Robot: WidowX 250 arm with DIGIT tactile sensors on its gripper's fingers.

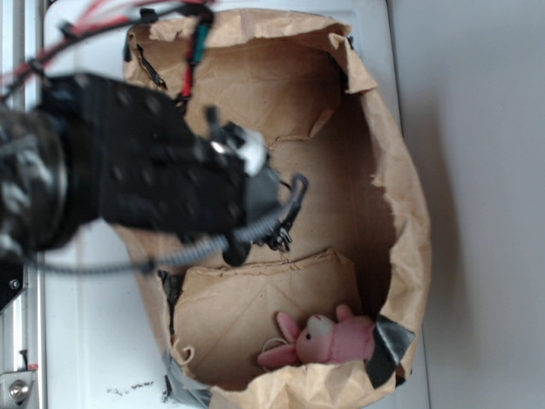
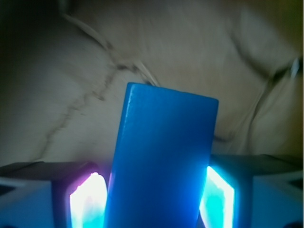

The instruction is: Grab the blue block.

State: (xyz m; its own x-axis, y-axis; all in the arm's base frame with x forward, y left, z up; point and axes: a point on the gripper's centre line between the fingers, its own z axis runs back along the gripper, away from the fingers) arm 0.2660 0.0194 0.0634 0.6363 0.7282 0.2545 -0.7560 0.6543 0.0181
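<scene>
The end effector (image 2: 154, 199) is closed on the blue block (image 2: 161, 161), with one glowing pad (image 2: 88, 202) pressed on each side. The block sticks out toward 12 o'clock over crinkled brown paper. The pink bunny (image 1: 328, 339) lies at 5 o'clock inside the paper bag (image 1: 409, 213).

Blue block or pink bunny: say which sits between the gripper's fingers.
The blue block, flanked by both glowing fingers of the gripper. The pink bunny lies apart on the paper.
</scene>
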